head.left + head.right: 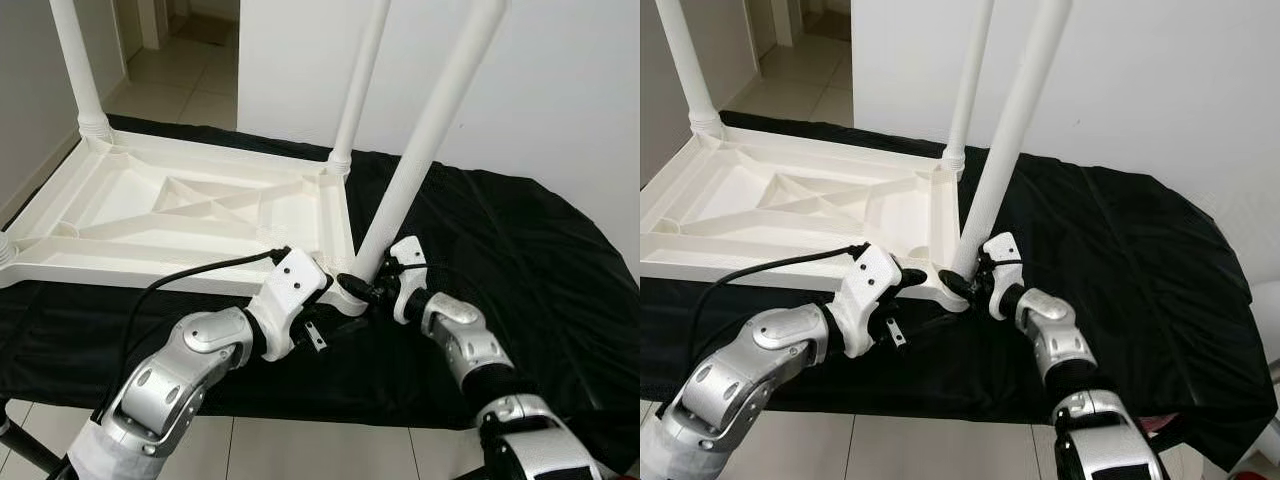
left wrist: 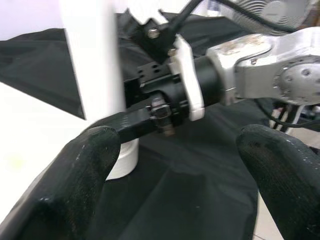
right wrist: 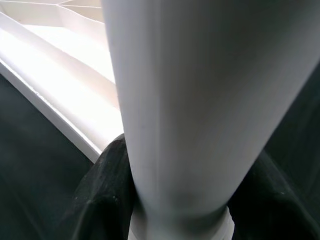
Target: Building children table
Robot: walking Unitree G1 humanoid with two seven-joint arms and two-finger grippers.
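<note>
Closest to us, our right tool (image 1: 372, 290) is clamped around the base of the near leg (image 1: 425, 150), right where it meets the corner socket of the upside-down white tabletop (image 1: 190, 215). The left tool (image 2: 175, 150) sits spread wide just beside that same corner, gripping nothing. That leg leans noticeably compared to the rear leg (image 1: 360, 85), so we'd guess it isn't seated yet; push or twist it crooked and it could jam, pop out, or drag the tabletop along the black cloth (image 1: 520, 260). Can't see the socket itself, our tools cover it. The far-left leg (image 1: 78, 65) and all tops run out of frame.
</note>
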